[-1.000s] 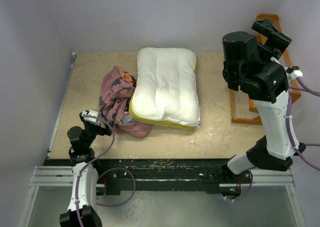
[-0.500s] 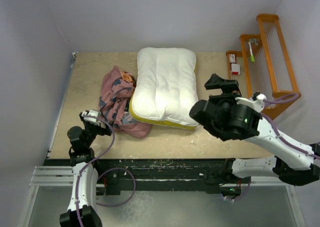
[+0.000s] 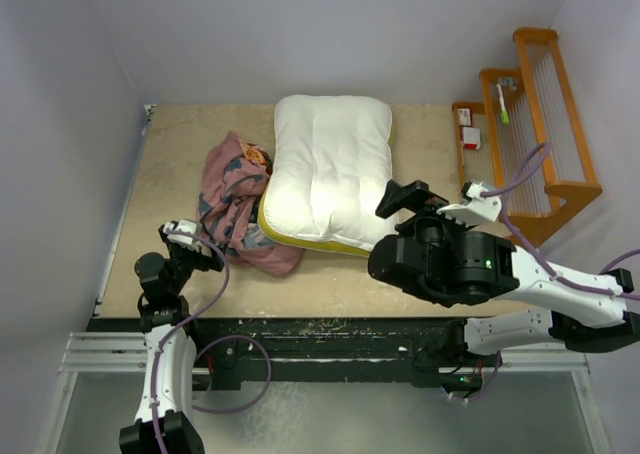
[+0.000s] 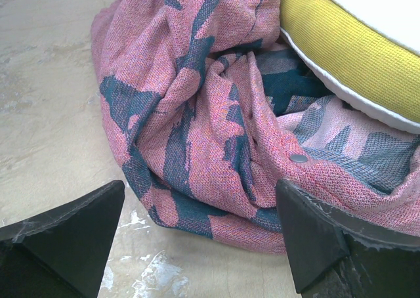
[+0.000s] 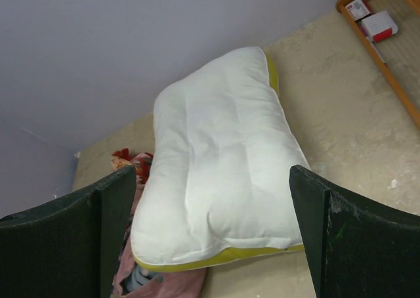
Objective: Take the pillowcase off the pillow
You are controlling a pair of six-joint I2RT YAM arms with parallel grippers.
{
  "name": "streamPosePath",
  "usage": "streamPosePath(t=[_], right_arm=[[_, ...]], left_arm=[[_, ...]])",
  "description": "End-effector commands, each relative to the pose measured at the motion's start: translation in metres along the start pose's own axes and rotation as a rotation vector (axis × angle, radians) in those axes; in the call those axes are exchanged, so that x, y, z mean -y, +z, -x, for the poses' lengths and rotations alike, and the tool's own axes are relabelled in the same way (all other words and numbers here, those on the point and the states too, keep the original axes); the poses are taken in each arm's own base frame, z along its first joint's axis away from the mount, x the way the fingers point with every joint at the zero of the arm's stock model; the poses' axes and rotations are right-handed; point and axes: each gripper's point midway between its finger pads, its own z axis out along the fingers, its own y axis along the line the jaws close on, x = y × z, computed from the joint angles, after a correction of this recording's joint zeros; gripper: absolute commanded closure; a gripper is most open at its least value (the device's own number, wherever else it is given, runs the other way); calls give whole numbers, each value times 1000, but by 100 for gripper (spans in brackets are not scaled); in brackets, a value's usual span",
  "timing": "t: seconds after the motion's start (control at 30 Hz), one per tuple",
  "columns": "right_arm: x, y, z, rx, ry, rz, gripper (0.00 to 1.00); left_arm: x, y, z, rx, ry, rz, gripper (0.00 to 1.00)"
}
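Note:
The white quilted pillow (image 3: 332, 169) with a yellow side band lies bare in the middle of the table; it also shows in the right wrist view (image 5: 220, 173). The pillowcase (image 3: 232, 204) lies crumpled, pinkish inside out, against the pillow's left side, partly under its corner; it fills the left wrist view (image 4: 216, 114). My left gripper (image 3: 190, 242) is open and empty, low at the table's front left, just short of the pillowcase (image 4: 197, 245). My right gripper (image 3: 408, 196) is open and empty, held above the table at the pillow's front right corner (image 5: 213, 245).
A wooden rack (image 3: 525, 114) with small items stands along the table's right edge, seen also in the right wrist view (image 5: 377, 29). Walls close the back and left. Bare tabletop (image 3: 170, 164) lies left of the pillowcase and in front of the pillow.
My right arm has swung down from high at the right and come leftward, still high above the table near the pillow's front right corner. The left arm, pillow and pillowcase have not moved.

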Motion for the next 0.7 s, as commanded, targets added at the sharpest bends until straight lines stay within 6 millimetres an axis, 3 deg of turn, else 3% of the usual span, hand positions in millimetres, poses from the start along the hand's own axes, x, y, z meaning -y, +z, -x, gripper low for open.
streamPosePath(t=[0.0,0.23,0.4,0.53,0.67], right_arm=[[-9,4,34,200,-159,-4,0],[-23,8,1,206,-437,-26,0],[-9,17,-15,213,-688,-80,0],[5,17,-18,196,-610,-67,0],[23,13,-33,90,-316,-44,0]], left_arm=[[-2,1,14,43,26,2,1],[-2,1,14,42,26,1,1],[-2,1,15,44,27,1,1],[-2,1,14,43,26,1,1],[-2,1,15,44,27,1,1]])
